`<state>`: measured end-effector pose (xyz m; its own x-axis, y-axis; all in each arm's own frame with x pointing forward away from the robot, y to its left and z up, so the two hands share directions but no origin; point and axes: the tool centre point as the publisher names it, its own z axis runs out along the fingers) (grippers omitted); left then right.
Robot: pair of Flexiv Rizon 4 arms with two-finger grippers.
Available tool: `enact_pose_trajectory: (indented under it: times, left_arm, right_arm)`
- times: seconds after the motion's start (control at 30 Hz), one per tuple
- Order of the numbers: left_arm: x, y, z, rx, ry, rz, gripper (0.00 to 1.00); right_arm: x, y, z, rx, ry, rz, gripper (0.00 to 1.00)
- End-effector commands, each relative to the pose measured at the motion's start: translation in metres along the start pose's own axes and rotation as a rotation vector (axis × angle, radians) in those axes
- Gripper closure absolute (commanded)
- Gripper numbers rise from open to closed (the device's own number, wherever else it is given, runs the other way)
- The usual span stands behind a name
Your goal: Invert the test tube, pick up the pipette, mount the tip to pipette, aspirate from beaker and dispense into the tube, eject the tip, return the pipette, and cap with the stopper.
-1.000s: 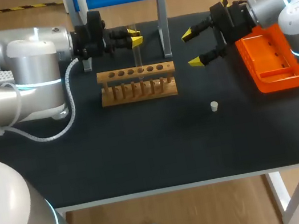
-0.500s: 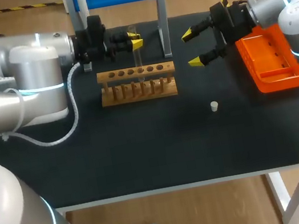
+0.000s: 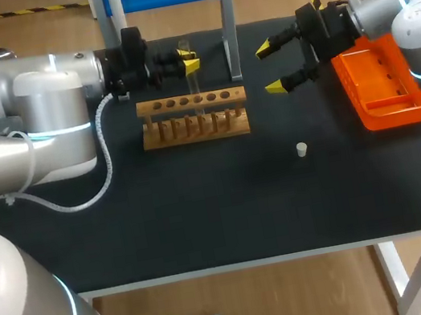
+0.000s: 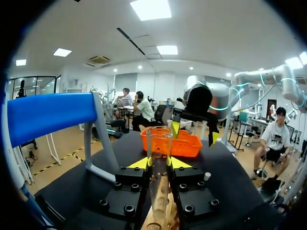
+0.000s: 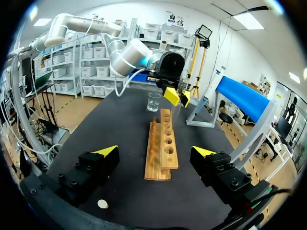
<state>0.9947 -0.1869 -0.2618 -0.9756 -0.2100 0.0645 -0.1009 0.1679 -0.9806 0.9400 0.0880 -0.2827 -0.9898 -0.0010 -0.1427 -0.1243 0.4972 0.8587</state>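
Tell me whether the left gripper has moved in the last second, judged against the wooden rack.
Yes. The left gripper, shut on the test tube, has edged slightly closer to the wooden rack in the head view.

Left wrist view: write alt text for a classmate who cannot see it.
The left arm's jaws are shut on a clear test tube, open end up, over the wooden rack. Beyond, on the black table, sit an orange tray and a small white stopper, with the right arm's jaws open.
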Motion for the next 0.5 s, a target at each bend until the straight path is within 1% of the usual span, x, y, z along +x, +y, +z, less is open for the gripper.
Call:
enact_pose_trajectory:
  times: [0.03, 0.5]
  left_arm:
    - [0.0011, 0.0029, 0.0009, 0.004, -0.005, 0.0, 1.0]
    - [-0.0006, 0.0078, 0.0031, 0.006, 0.001, 0.004, 1.0]
  right_arm:
    - [0.0005, 0.0002, -0.0006, 0.002, 0.0, 0.0, 0.0]
    - [0.0005, 0.0002, -0.0006, 0.002, 0.0, 0.0, 0.0]
